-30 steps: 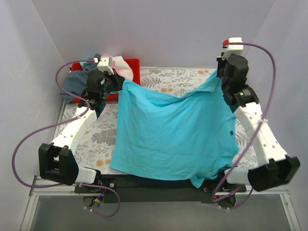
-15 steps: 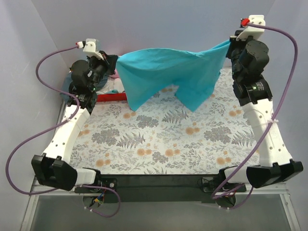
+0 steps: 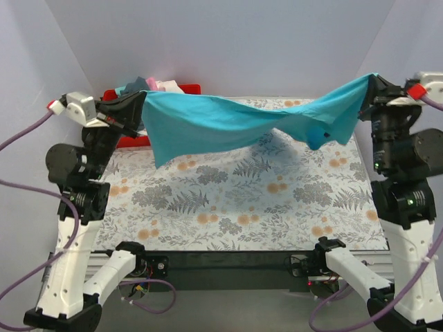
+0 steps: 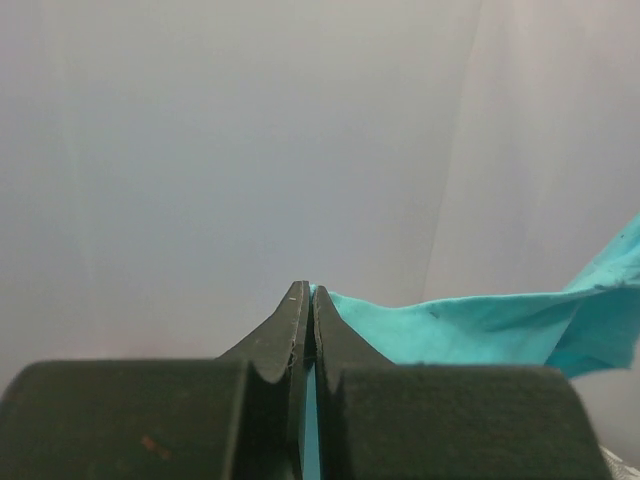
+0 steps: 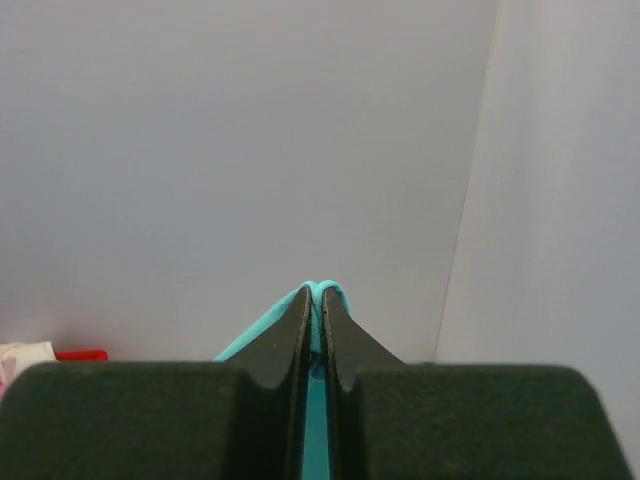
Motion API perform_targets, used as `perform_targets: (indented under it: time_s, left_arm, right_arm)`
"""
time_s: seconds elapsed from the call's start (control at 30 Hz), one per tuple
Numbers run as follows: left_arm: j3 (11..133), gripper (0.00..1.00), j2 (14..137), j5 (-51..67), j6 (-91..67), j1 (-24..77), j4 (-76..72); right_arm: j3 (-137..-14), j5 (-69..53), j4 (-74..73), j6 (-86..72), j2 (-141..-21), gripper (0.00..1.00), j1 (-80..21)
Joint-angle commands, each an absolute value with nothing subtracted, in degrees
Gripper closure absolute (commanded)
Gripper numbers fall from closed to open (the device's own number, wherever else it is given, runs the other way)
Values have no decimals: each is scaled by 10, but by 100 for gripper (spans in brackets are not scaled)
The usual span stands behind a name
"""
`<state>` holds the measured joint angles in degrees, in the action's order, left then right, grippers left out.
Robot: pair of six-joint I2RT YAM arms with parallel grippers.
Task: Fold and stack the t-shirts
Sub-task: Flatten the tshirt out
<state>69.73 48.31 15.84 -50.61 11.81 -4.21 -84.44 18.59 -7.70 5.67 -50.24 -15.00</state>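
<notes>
Turquoise t-shirt (image 3: 228,124) hangs in the air, stretched wide between the two arms above the floral desk (image 3: 242,207). At its left end the left claw (image 3: 140,105) is clenched on an upper corner; the left wrist view shows the fingers (image 4: 292,330) pressed together with turquoise cloth pinched between them. Behind that claw, at the far left corner of the desk, a red tray (image 3: 192,88) holds a pile of other t-shirts (image 3: 151,84), grey, pink and white. One loose corner droops on the left, the middle sags, and a bunched fold dangles near the right. The right claw (image 3: 374,79) is clamped on the opposite corner, cloth peeking past its tips.
</notes>
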Motion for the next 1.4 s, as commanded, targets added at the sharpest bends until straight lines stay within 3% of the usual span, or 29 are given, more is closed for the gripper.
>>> perform_targets:
  time_s: [0.0, 0.5, 0.67, 0.93, 1.13, 1.37]
  left_arm:
    - [703, 100, 451, 178, -513, 117, -26]
    - [766, 100, 442, 159, -486, 117, -35]
    - [730, 100, 476, 156, -490, 117, -22]
    - [539, 100, 584, 101, -520, 117, -88]
    - [515, 100, 758, 77, -508, 110, -174]
    - [598, 100, 928, 46, -507, 103, -214]
  right_arm:
    - [-865, 170, -47, 53, -460, 99, -147]
    - [-1000, 205, -61, 106, -536, 99, -148]
    - [-925, 226, -34, 100, -533, 99, -147]
    - [-733, 286, 46, 65, -566, 99, -148]
    - [-677, 298, 97, 24, -693, 99, -143]
    - [-782, 279, 102, -10, -923, 99, -122]
